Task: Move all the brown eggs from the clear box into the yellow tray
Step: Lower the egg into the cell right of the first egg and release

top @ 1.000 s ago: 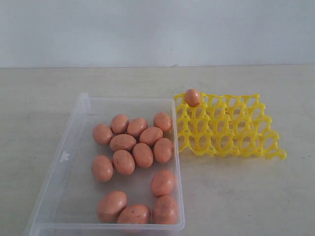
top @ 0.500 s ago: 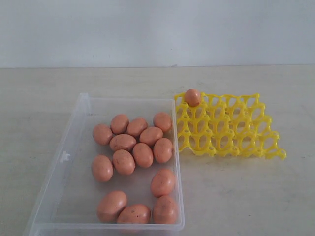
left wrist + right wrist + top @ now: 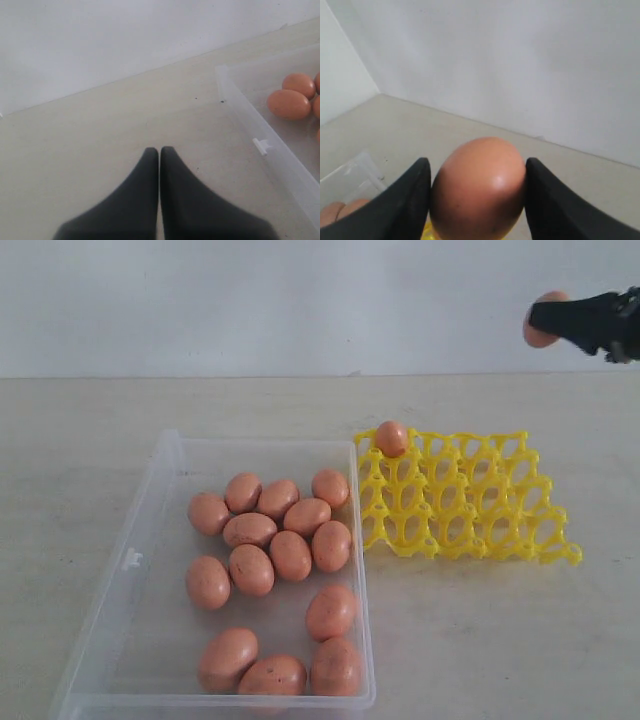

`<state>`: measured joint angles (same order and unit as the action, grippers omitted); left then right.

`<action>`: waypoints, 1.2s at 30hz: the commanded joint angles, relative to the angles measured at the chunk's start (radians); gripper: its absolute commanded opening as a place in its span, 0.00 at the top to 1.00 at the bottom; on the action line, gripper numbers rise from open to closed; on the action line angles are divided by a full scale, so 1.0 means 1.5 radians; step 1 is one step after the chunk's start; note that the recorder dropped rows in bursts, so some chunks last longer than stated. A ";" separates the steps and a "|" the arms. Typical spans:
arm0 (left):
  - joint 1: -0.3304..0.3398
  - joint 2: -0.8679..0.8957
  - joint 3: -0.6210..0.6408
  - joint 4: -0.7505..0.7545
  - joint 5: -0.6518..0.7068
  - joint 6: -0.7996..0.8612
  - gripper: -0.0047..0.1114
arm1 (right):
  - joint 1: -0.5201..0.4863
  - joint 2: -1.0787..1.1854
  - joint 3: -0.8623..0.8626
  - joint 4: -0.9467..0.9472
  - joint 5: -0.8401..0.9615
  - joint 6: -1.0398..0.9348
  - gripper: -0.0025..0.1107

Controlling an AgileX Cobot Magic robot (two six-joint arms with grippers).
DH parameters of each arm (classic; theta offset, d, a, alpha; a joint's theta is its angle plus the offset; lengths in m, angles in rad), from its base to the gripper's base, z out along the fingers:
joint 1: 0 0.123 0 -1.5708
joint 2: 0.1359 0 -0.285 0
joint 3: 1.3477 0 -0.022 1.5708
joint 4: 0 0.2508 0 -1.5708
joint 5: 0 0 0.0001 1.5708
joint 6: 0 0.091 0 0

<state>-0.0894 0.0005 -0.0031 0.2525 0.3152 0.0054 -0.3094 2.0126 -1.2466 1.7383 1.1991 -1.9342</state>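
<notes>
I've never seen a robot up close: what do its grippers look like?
The left gripper has two smooth matte-black fingers, broad at the base, tapering to rounded tips. The right gripper looks alike. No cables or markings show.

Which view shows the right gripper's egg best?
Right wrist view: the held egg sits large between both fingers. The exterior view shows much of it sticking out past the fingertips; the left wrist view misses it.

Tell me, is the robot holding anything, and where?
Yes: the right gripper pinches one brown egg by its two opposite sides. The left gripper is shut, holding nothing.
</notes>
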 commanded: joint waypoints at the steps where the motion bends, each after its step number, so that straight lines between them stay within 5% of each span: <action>1: -0.001 0.000 0.002 0.001 -0.001 0.002 0.95 | 0.060 0.064 -0.016 0.004 0.015 -0.060 0.98; 7: -0.001 0.000 0.002 0.001 -0.001 0.002 0.95 | 0.127 0.112 -0.035 0.004 0.015 -0.060 0.98; 13: -0.001 0.000 0.002 0.001 -0.001 0.002 0.95 | 0.172 0.113 -0.035 0.004 -0.106 -0.126 0.98; 28: -0.001 0.000 0.002 0.001 -0.001 0.002 0.95 | 0.181 0.116 -0.039 -0.063 -0.233 -0.126 0.98; 36: -0.001 0.000 0.002 0.001 -0.001 0.002 0.95 | 0.181 0.116 -0.047 -0.061 -0.260 -0.126 0.73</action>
<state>-0.0894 0.0005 -0.0031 0.2525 0.3152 0.0054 -0.0387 2.1910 -1.3124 1.6390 0.8065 -2.1157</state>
